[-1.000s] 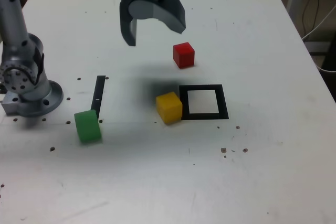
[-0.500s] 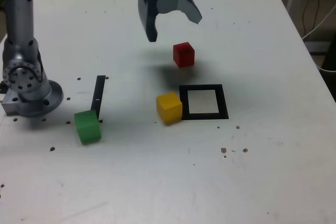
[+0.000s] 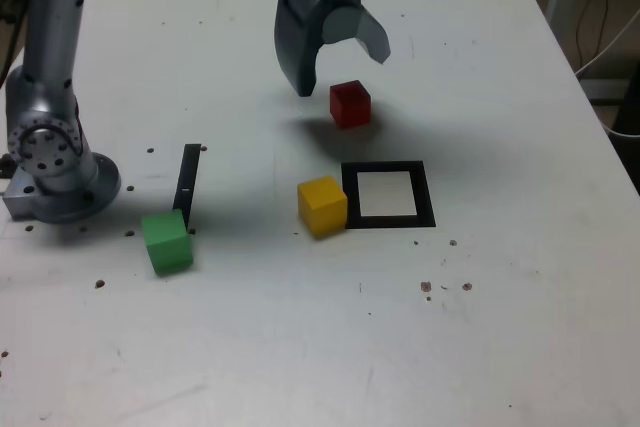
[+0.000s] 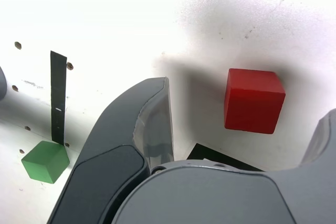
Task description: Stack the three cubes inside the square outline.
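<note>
The red cube (image 3: 350, 104) sits on the white table behind the square outline (image 3: 386, 221). My gripper (image 3: 345, 75) hangs open just above it, holding nothing. In the wrist view the red cube (image 4: 253, 99) lies on the table between my two spread fingers (image 4: 144, 124). The yellow cube (image 3: 322, 205) rests against the outline's edge on the exterior view's left. Farther toward the exterior view's left, the green cube (image 3: 167, 241) stands at the near end of a thin black strip (image 3: 188, 185). The green cube (image 4: 46, 161) also shows in the wrist view.
The arm's grey base (image 3: 55, 162) is bolted at the exterior view's left edge of the table (image 3: 330, 347). Small dark holes and specks dot the surface. The table's right edge drops off beside cables and a frame.
My gripper has travelled toward the exterior view's right and come down from over the table's middle to just above the red cube. The cubes have not moved.
</note>
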You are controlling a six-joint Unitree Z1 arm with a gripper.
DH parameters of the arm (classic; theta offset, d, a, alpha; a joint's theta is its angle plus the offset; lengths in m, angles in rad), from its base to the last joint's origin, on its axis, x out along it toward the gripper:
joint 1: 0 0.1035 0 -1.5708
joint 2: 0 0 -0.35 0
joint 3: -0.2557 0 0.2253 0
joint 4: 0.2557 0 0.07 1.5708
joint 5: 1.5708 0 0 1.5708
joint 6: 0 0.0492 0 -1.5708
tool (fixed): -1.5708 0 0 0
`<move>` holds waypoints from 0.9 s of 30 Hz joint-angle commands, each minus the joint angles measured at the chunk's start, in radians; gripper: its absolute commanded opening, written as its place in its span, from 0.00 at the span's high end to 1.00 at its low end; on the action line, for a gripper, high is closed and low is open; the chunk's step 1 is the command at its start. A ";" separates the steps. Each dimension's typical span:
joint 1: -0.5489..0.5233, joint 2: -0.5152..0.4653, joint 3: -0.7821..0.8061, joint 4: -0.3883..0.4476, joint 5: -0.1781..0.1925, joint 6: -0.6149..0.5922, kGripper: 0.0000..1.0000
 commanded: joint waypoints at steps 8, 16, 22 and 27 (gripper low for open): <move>0.000 0.074 0.029 -0.075 0.016 -0.013 0.14; -0.006 0.073 0.038 -0.089 0.036 -0.020 0.25; -0.007 0.076 0.048 -0.116 0.022 -0.010 0.38; -0.011 0.092 0.050 -0.147 0.001 0.007 0.39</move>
